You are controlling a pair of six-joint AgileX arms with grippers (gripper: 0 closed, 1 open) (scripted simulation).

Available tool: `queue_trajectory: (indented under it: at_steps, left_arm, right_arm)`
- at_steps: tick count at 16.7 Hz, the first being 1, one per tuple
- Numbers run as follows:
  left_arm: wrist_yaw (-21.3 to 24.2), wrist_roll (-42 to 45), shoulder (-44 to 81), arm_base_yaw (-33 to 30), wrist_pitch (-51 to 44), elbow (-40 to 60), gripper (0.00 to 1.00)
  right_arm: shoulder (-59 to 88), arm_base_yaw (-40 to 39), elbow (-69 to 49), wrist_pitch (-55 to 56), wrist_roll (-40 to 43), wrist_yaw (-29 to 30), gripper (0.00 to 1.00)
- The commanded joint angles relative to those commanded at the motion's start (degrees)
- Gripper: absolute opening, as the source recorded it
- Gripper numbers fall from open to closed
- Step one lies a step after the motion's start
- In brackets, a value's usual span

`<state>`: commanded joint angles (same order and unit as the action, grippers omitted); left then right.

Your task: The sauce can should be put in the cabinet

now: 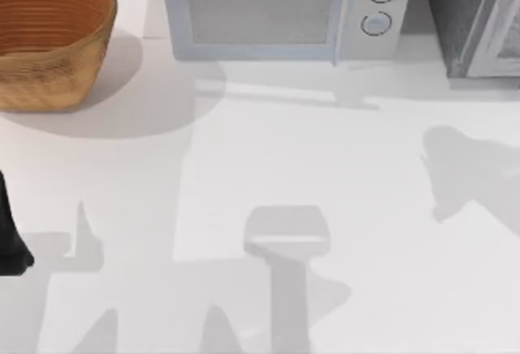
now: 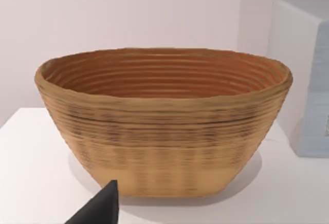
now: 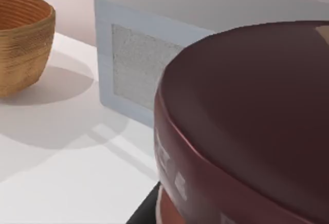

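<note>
Right wrist view puts the sauce can (image 3: 247,126) right against our camera, so we judge it held for carrying; the finger state we cannot tell. Our left arm (image 1: 12,240) idles at the tabletop's left edge, while the cabinet (image 1: 479,17) waits at the far right corner.

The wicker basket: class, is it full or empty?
Empty as far as can be seen. The left wrist view looks into the basket and shows bare ribbed inner wall above the rim; its floor is hidden.
</note>
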<state>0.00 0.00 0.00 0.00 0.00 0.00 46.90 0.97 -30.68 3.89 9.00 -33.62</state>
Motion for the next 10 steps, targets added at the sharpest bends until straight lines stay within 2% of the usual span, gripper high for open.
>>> queue_trajectory:
  at_steps: [6, 10]
  left_arm:
    - [0.0, 0.0, 0.0, 0.0, 0.0, 0.0, 1.0]
    - [0.0, 0.0, 0.0, 0.0, 0.0, 0.0, 1.0]
  right_arm:
    - [-32.1, 0.3, 19.8, -3.4, -7.1, 22.1, 0.0]
    - [-44.2, -0.6, 28.5, -3.9, -8.8, 31.4, 0.0]
